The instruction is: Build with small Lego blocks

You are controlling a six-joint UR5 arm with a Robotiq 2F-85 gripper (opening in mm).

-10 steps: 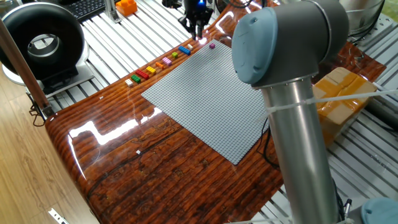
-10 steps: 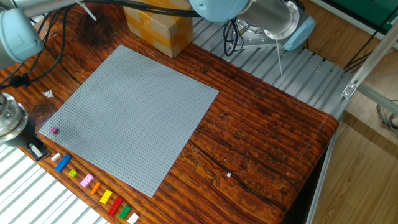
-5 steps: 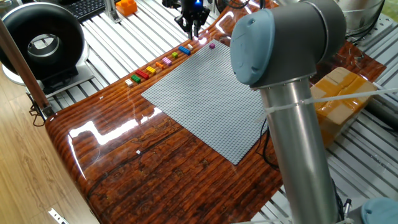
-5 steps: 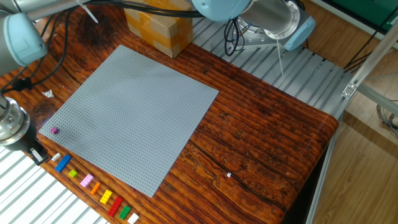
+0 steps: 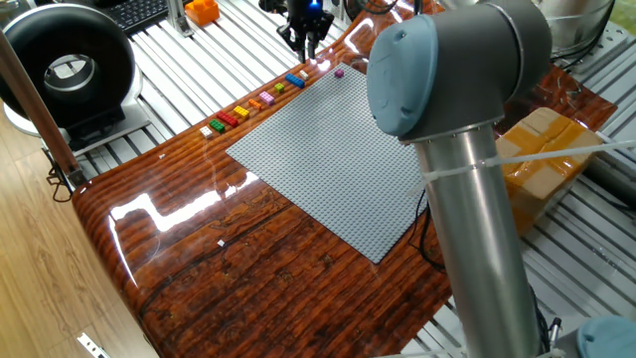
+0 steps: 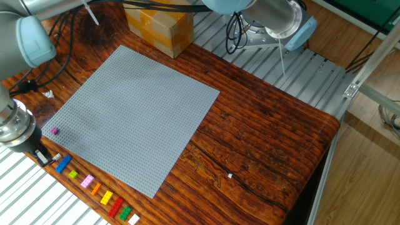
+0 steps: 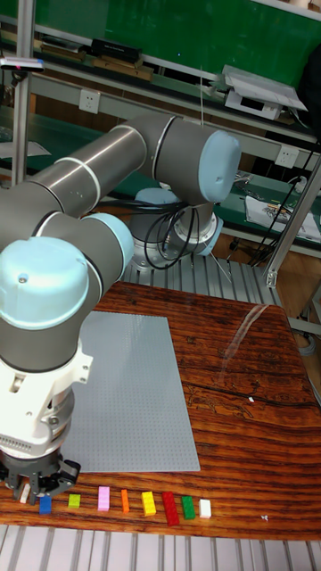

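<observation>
1. The black two-finger gripper (image 5: pixel 306 37) hangs over the wooden table's (image 5: pixel 229 249) edge, just above the blue end of the brick row; whether its fingers are parted, I cannot tell.
2. Small coloured plastic Lego bricks (image 6: pixel 94 189) line the edge beside the large grey studded baseplate (image 6: pixel 134 112).
3. One tiny pink brick (image 6: pixel 55 131) sits on the baseplate's corner.

Silver-grey arm with pale blue joint caps

Thick tubular links (image 7: pixel 98 178) carry rounded light-blue caps (image 5: pixel 447 60); black cables (image 7: pixel 169 236) loop near the base above the tabletop (image 6: pixel 269 137) (a white tie rings one link), and the hand (image 5: pixel 304 33) is dark.
</observation>
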